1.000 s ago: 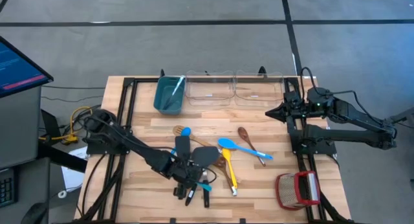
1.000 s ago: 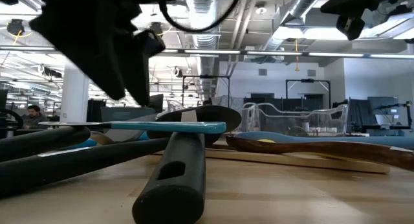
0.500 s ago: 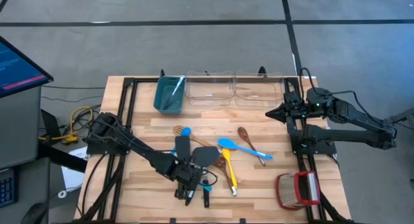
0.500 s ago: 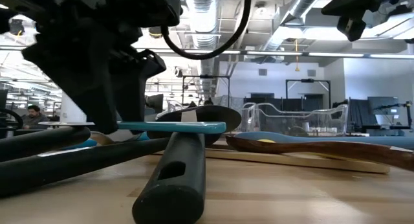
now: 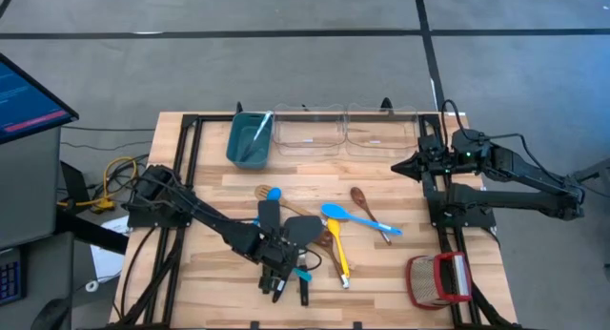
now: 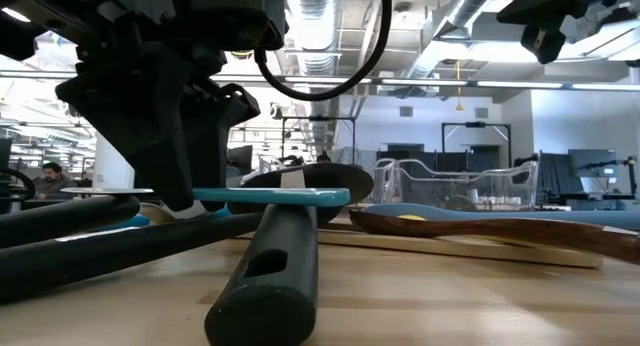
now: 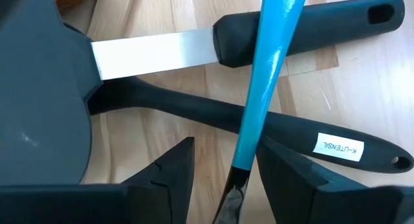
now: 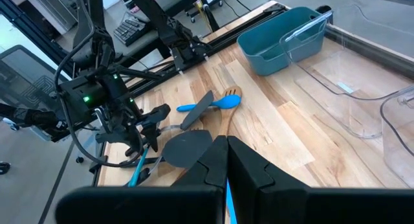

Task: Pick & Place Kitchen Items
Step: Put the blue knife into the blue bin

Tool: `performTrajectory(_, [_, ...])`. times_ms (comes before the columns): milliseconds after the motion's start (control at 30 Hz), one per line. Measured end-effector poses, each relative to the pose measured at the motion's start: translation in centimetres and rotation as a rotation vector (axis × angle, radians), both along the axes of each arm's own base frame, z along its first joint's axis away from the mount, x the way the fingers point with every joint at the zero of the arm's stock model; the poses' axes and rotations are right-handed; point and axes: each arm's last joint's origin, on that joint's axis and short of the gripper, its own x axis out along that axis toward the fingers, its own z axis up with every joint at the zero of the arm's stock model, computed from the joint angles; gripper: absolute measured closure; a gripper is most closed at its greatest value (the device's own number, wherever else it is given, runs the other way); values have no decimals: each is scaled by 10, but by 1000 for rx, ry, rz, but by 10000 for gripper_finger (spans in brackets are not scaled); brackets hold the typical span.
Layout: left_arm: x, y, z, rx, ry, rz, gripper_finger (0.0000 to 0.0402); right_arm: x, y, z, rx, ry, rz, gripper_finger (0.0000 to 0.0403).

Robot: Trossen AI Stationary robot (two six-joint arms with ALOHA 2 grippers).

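Several long-handled utensils lie in a loose pile near the table's front centre: black spatulas (image 5: 303,230), a blue spoon (image 5: 343,216), a yellow spoon (image 5: 339,260) and wooden spoons (image 5: 367,206). A blue-handled utensil (image 7: 265,81) lies across two black handles (image 7: 304,23). My left gripper (image 7: 226,146) is open and low over the pile (image 5: 281,265). Its fingers stand on either side of the blue handle near its metal end. My right gripper (image 8: 226,160) is shut and empty, held high over the table's far right (image 5: 400,166).
A teal bin (image 5: 248,139) holding a pale utensil and two clear containers (image 5: 308,130) stand along the far edge. A red-and-tan basket (image 5: 438,278) sits at the front right. Bare wood lies to the left of the pile and between the pile and the bins.
My left gripper has come down onto the pile, from above the blue handle to level with it, its fingers now astride the handle. The utensils have stayed where they were.
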Motion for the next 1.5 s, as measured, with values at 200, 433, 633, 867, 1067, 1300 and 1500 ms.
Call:
performTrajectory(200, [-2,1,-3,3,7,1,250,0,0,0,0,0,0,400])
performTrajectory(433, [-10,4,-15,-26,68,41,248,0,0,0,1,0,-1,400])
performTrajectory(633, [-9,3,-14,-34,53,41,247,0,0,0,1,0,0,400])
performTrajectory(867, [-8,3,-14,-39,46,43,275,0,0,0,1,0,-1,400])
performTrajectory(1067, [-8,3,-13,-43,45,47,322,0,0,0,1,0,0,400])
performTrajectory(1300, [-9,2,-13,-62,51,53,374,0,0,0,1,0,-1,400])
performTrajectory(1500, [-9,2,-13,-63,50,54,388,0,0,0,1,0,-1,400])
